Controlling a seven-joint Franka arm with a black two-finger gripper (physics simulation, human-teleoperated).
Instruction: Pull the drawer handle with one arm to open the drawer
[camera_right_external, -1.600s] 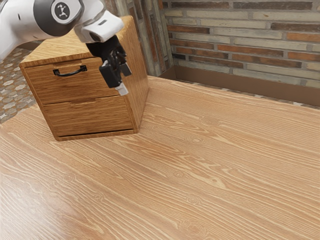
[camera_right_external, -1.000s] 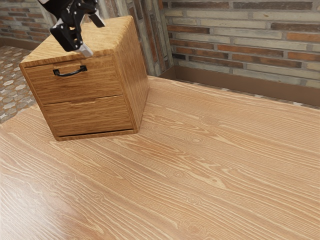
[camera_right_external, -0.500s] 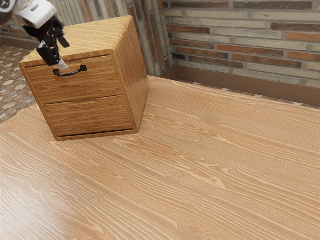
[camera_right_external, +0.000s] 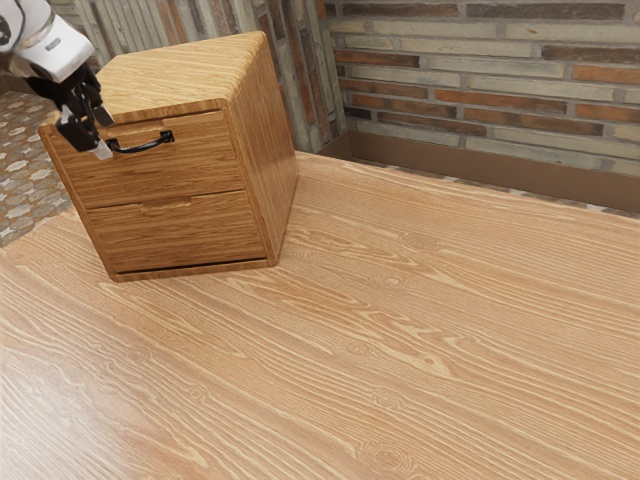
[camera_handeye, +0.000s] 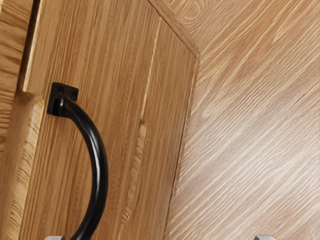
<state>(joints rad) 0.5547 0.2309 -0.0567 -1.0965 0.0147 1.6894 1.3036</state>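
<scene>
Approach: our gripper (camera_right_external: 92, 140) hung wide open, empty, beside the drawer handle (camera_right_external: 141, 145); we judged centring, then closing, due next.

One wide camera over the bench (camera_right_external: 400, 330), one tight on the drawer front (camera_handeye: 120, 100).
The exterior view looks down from a side spot across the bench toward the brick wall (camera_right_external: 480, 70), the cabinet (camera_right_external: 200, 190) at its upper left. The wrist view sits close against the top drawer front, facing along it past the black handle (camera_handeye: 95, 160) to the bench. Both share handle, drawer front and bench.
</scene>
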